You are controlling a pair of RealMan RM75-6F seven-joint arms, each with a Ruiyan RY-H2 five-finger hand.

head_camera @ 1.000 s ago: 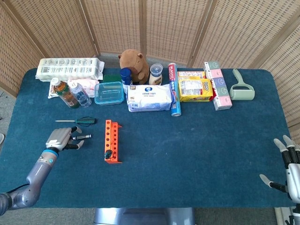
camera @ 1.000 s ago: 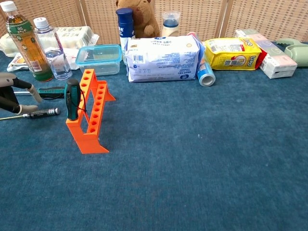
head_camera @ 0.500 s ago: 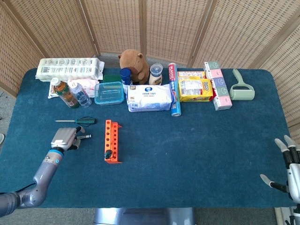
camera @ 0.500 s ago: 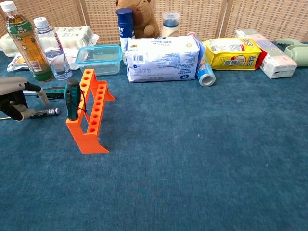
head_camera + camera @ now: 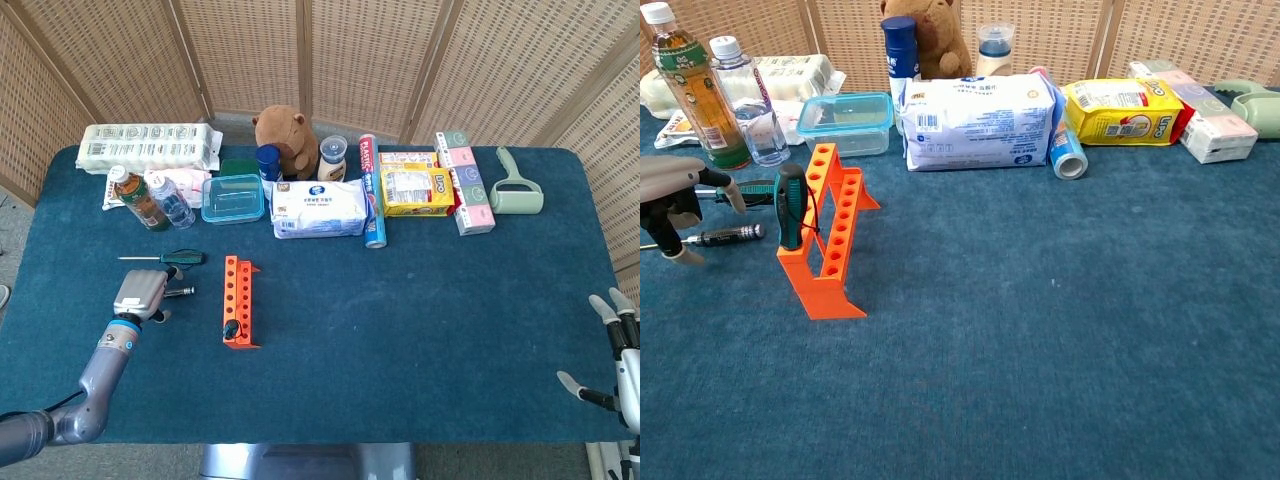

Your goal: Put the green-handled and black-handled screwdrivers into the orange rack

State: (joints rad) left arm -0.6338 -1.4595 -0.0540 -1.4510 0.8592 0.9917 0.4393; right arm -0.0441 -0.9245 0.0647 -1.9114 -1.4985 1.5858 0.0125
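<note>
While my left robot hand (image 5: pixel 675 205) arches over the black-handled screwdriver (image 5: pixel 728 234) on the blue desk (image 5: pixel 420 300), its fingers curl down on either side of the tool, and I cannot tell whether they grip it. That screwdriver lies flat, its dark handle pointing toward the orange rack (image 5: pixel 827 240), which stands just beside it. One screwdriver with a dark handle (image 5: pixel 791 206) already stands upright in a near hole of the rack. The green-handled screwdriver (image 5: pixel 172 257) lies flat on the desk just behind my left robot hand, between it and the bottles.

Behind it stand a tea bottle (image 5: pixel 689 85) and a clear water bottle (image 5: pixel 744 100), close together, with an egg carton (image 5: pixel 150 146) further back. A lidded blue plastic container (image 5: pixel 846 123) sits just behind the rack's far end. A white pack of wipes (image 5: pixel 978 121), a plush capybara (image 5: pixel 286 138), a blue can (image 5: pixel 1069 153), a yellow snack bag (image 5: pixel 1120 110) and a lint roller (image 5: pixel 516 187) line the rear of the desk, well apart from the rack.

My right robot hand (image 5: pixel 615 370) hangs at the desk's near right corner, fingers spread, holding nothing
</note>
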